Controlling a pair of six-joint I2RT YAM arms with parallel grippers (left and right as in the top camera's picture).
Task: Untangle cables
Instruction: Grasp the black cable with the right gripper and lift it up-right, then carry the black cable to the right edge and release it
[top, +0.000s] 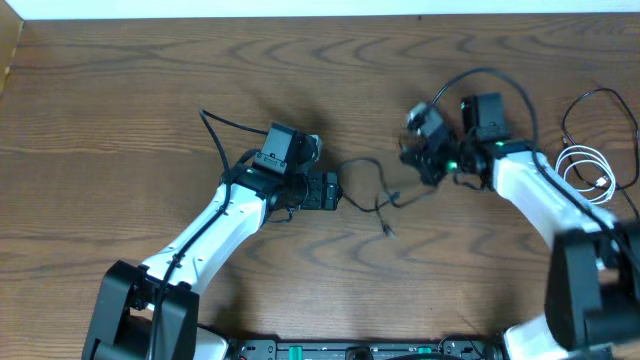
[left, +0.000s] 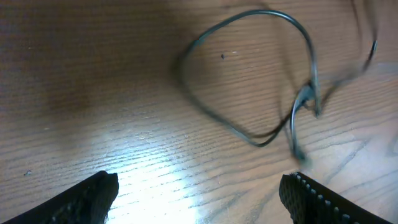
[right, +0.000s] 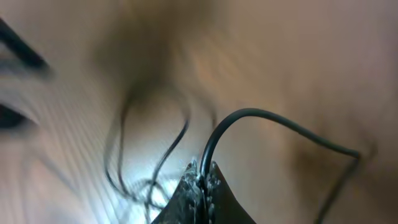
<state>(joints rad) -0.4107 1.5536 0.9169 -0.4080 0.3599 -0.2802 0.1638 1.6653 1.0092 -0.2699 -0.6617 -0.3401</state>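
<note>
The black cable (top: 375, 185) lies in loose loops on the wooden table between my two grippers, with a plug end at the front. My left gripper (top: 336, 192) is open and empty just left of it. In the left wrist view the jaws (left: 199, 193) are spread, with the black cable's loop (left: 249, 74) ahead of them. My right gripper (top: 422, 165) is shut on the black cable's right end; in the right wrist view the jaws (right: 203, 175) pinch the cable (right: 261, 115). The white cable (top: 590, 170) lies coiled at the far right, apart from the black one.
A thin black cord (top: 580, 102) loops around the white coil near the table's right edge. Thicker black arm wires arc over both wrists. The table's far edge (top: 320, 17) runs along the top of the overhead view.
</note>
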